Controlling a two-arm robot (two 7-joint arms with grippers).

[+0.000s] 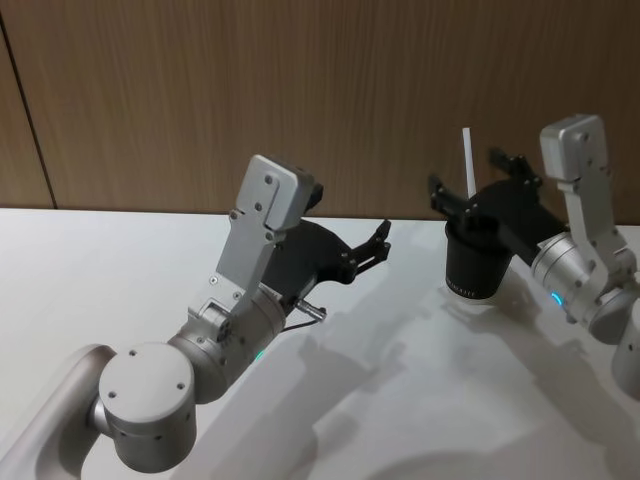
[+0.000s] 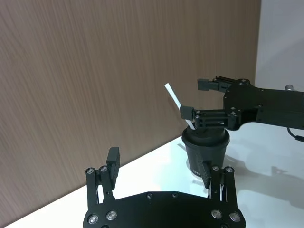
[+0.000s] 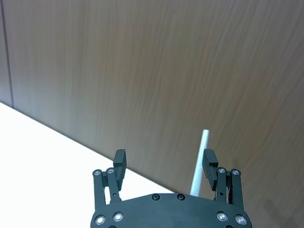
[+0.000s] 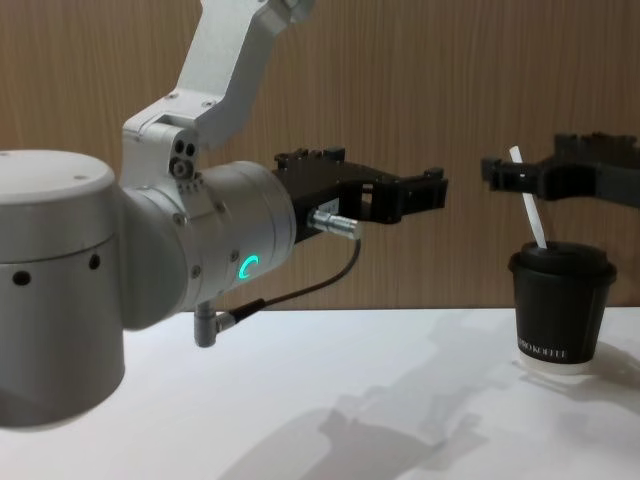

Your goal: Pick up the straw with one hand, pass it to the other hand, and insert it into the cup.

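The black cup (image 1: 472, 265) (image 4: 560, 305) (image 2: 205, 152) stands lidded on the white table at the right. The white straw (image 1: 467, 160) (image 4: 530, 215) (image 2: 175, 98) (image 3: 200, 159) sticks up tilted out of its lid. My right gripper (image 1: 472, 182) (image 2: 194, 99) (image 3: 164, 164) (image 4: 522, 170) hovers just above the lid, open, its fingers on either side of the straw, which stands close beside one finger. My left gripper (image 1: 370, 250) (image 2: 160, 168) (image 4: 420, 195) hangs in the air left of the cup, open and holding nothing, pointing toward it.
A wood-panelled wall (image 1: 300, 90) rises right behind the white table (image 1: 400, 400). A thin dark cable (image 4: 310, 285) loops below the left wrist. The table surface in front of and left of the cup lies bare.
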